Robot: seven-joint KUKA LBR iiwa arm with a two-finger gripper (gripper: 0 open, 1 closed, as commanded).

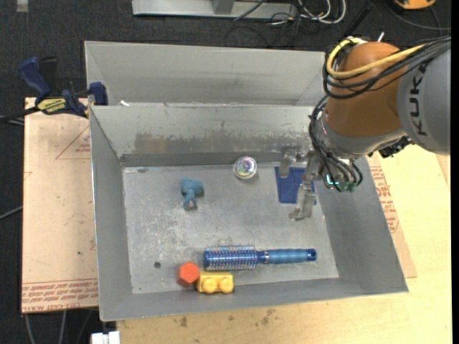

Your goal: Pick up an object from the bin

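Note:
My gripper (295,192) is low in the right back part of the bin. Its two grey fingers stand on either side of a small dark blue block (287,185) and are open around it. One finger (286,168) sits at the block's upper left, the other (305,201) at its lower right. Just left of the gripper, near the back wall, lies a shiny round ball (246,167).
A blue hairbrush (258,256) lies along the front of the bin floor. By the left end of its bristles are a red-orange round piece (188,273) and a yellow block (216,284). A small teal figure (191,190) sits at the mid left. The arm's orange cover and cables hang over the bin's right wall.

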